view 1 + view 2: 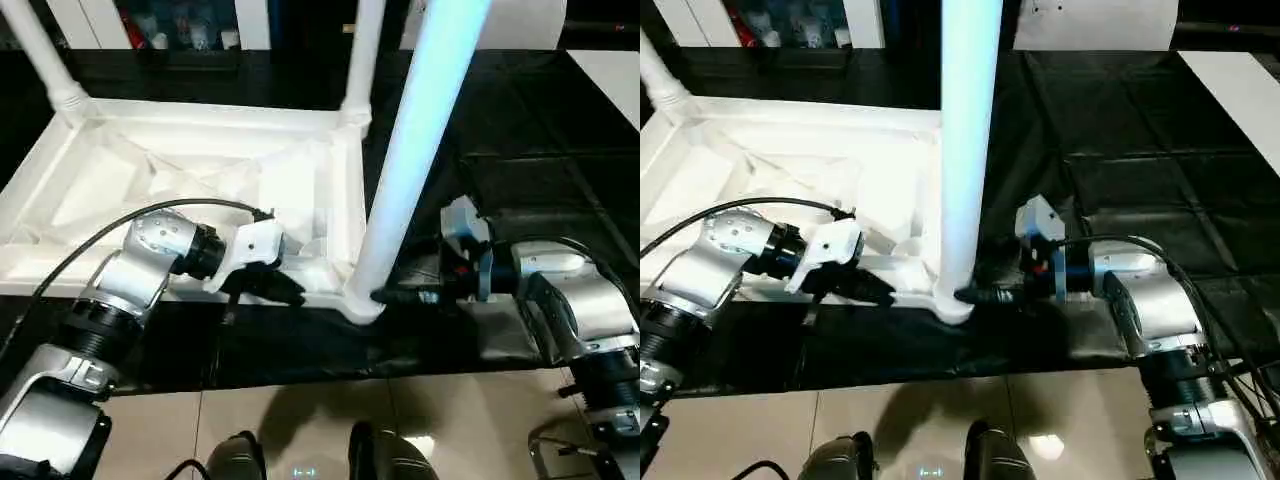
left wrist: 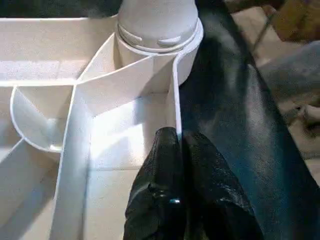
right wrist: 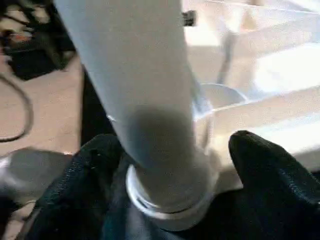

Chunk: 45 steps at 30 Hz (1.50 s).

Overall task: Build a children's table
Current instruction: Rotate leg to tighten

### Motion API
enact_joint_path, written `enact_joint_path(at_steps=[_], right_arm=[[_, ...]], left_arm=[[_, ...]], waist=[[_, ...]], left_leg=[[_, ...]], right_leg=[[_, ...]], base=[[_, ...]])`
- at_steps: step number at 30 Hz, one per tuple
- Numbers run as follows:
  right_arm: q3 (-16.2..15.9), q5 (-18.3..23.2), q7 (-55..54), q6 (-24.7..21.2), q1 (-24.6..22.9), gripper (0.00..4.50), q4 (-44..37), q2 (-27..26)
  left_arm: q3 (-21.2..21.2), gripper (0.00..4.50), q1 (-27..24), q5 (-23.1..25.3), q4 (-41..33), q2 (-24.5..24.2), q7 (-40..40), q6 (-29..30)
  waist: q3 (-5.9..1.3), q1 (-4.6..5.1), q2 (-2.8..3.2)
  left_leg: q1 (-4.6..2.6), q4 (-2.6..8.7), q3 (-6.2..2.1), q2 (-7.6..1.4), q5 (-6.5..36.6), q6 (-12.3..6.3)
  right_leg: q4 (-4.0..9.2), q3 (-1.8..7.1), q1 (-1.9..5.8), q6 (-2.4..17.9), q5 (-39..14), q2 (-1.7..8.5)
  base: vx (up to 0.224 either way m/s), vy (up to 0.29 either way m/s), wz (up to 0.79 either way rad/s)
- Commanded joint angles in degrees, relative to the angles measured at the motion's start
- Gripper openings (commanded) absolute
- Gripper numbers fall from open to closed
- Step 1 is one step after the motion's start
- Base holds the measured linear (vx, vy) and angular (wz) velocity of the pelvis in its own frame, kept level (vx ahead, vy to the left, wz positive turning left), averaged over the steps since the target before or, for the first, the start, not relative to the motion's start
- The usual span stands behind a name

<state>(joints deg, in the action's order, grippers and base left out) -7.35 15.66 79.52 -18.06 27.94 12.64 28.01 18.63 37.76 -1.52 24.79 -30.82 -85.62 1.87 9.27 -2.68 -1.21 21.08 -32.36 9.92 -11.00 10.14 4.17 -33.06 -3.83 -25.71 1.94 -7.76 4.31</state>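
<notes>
- Silver forearms rise from the near edge of the head views, the left arm (image 1: 130, 270) reaching in from the left, the right arm (image 1: 570, 300) from the right; both are cut off at the picture's near corners.
- Upside down on a black mat (image 1: 520, 150) lies the table top (image 1: 150, 170), ribbed underside up; its far-left part runs out of view.
- Near-right leg (image 1: 420, 150) stands upright in its corner socket (image 2: 160, 35), its upper end cut off by the picture's top.
- Two more legs stand at the far corners, one at far left (image 1: 45, 60) and one at far right (image 1: 362, 55), both cut off above.
- Right gripper (image 3: 170, 165) sits at the base of the near-right leg, one black finger (image 3: 270, 170) on each side of it, open about as wide as the leg; whether the fingers press on it is hard to tell.
- Left gripper (image 2: 179, 145) is clamped narrowly on the thin near rim (image 2: 176, 100) of the top, just left of that socket.
- Dark cable (image 1: 120, 225) loops over the left arm.
- Two dark rounded shapes (image 1: 310, 455) on the pale floor (image 1: 450, 420) at the near edge cannot be identified.
</notes>
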Motion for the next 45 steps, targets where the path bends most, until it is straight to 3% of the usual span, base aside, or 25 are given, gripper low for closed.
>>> enact_joint_path(at_steps=[1,14,22,27,30,32,33,34,37,38,39,40,43,45], right_arm=[[-0.6,1.0,2.3,0.4,1.0,3.4,0.8,0.8],[-3.5,0.4,5.2,3.1,3.4,2.31,5.2,-1.5],[-4.3,1.1,6.8,1.9,3.6,2.05,5.3,-1.2],[-3.1,3.9,5.4,-2.4,1.1,2.04,1.4,-1.5],[-0.9,6.3,-1.4,-8.1,-1.8,2.03,-3.9,-3.8],[-0.6,5.0,-6.8,-9.5,-3.0,2.03,-5.9,-5.7],[-0.6,4.2,-8.8,-9.6,-3.4,2.03,-6.4,-6.4],[-0.6,3.1,-12.4,-10.7,-3.8,2.03,-7.5,-7.9],[0.2,1.7,-19.8,-13.9,-4.1,2.03,-9.2,-11.7],[1.2,0.6,-26.7,-16.4,-4.0,2.03,-10.2,-15.4],[1.5,0.1,-29.3,-17.1,-3.9,2.03,-10.5,-16.8],[1.6,-0.6,-31.8,-17.6,-3.8,2.03,-10.5,-18.2],[2.3,-2.9,-39.9,-18.9,-3.3,2.02,-10.3,-22.5],[3.0,-4.0,-44.8,-19.4,-2.9,1.99,-9.9,-24.9]], left_arm=[[3.2,0.0,-0.6,0.7,0.1,-0.1,-3.6,-1.2],[4.4,0.0,-0.5,0.1,-0.6,1.5,-4.8,-2.3],[4.1,0.0,-0.3,0.3,0.3,1.4,-4.7,-2.8],[2.6,0.0,-0.8,0.3,-0.2,2.7,-0.4,1.2],[0.5,0.0,-0.6,0.1,-1.2,6.4,7.4,8.7],[-0.3,0.0,-0.3,-0.4,-1.7,8.8,10.8,12.0],[-0.4,0.0,-0.2,-0.2,-1.8,9.6,12.0,12.7],[-0.5,0.0,-0.1,-0.1,-2.1,10.9,13.8,14.5],[-1.0,0.0,0.4,0.1,-2.4,13.7,17.7,18.0],[-1.5,0.0,0.9,0.7,-2.3,16.2,21.4,20.7],[-1.8,0.0,1.1,1.0,-2.2,17.0,22.9,21.5],[-2.1,0.0,1.3,1.2,-2.1,18.0,24.5,22.6],[-3.8,0.0,2.2,1.8,-1.5,21.1,30.4,25.9],[-4.8,0.0,2.8,2.4,-1.3,22.8,34.3,27.4]], waist=[[-4.56,0.11,-0.41],[-4.42,-0.18,-0.54],[-4.43,-0.25,-0.42],[-4.37,-0.5,-0.26],[-4.21,-0.82,-0.34],[-3.89,-0.78,-0.31],[-3.7,-0.64,-0.44],[-3.55,-0.28,-0.19],[-3.41,0.46,-0.63],[-2.95,1.05,-0.24],[-2.95,1.05,-0.24],[-3.07,1.4,-0.4],[-3.2,1.89,-0.35],[-3.33,2.27,-0.11]], left_leg=[[-0.31,2.95,0.29,-1.87,6.0,-7.17],[-0.26,2.96,0.3,-1.86,5.4,-7.08],[-0.31,2.97,0.27,-1.85,5.7,-6.86],[-0.38,2.98,0.27,-1.92,5.4,-6.91],[-0.47,3.06,0.34,-1.97,5.8,-6.59],[-0.3,3.24,0.17,-1.72,8.1,-5.32],[-0.31,3.37,0.07,-1.55,9.6,-4.24],[-0.2,3.57,-0.17,-1.37,10.3,-3.47],[0.04,3.8,-0.35,-1.09,11.4,-2.97],[-0.14,3.92,-0.46,-0.89,12.9,-2.22],[-0.14,3.92,-0.46,-0.89,12.9,-2.22],[-0.44,3.82,-0.71,-0.56,13.8,-1.46],[-0.3,4.0,-0.77,-0.58,13.2,-1.95],[-0.27,4.15,-0.79,-0.79,13.0,-2.54]], right_leg=[[2.62,2.85,4.41,14.6,-12.0,3.4],[2.57,2.83,4.32,14.5,-12.4,3.35],[2.66,2.81,4.29,14.3,-12.9,3.29],[2.62,2.85,4.25,14.4,-12.5,3.27],[2.81,2.91,4.08,14.5,-13.4,3.24],[3.46,2.79,4.11,13.0,-18.5,3.42],[4.07,2.79,4.02,11.2,-22.5,3.48],[4.35,2.7,4.05,9.8,-25.4,3.52],[4.93,2.56,4.09,7.2,-29.5,3.38],[5.71,2.33,3.65,5.7,-34.2,3.35],[5.71,2.33,3.65,5.7,-34.2,3.35],[6.31,2.08,3.51,3.5,-39.1,3.58],[6.45,2.05,3.5,2.9,-37.5,3.39],[6.17,2.0,3.49,4.1,-34.1,3.28]], base=[[0.0,0.0,0.0],[0.0,0.0,0.0],[0.0,0.0,0.0],[0.0,0.0,0.0],[0.0,0.0,0.0],[0.0,0.0,0.0],[0.0,0.0,0.0],[0.0,0.0,0.0],[0.0,0.0,0.0],[0.0,0.0,0.0],[0.0,0.0,0.0],[0.0,0.0,0.0],[0.0,0.0,0.0],[0.0,0.0,0.0]])
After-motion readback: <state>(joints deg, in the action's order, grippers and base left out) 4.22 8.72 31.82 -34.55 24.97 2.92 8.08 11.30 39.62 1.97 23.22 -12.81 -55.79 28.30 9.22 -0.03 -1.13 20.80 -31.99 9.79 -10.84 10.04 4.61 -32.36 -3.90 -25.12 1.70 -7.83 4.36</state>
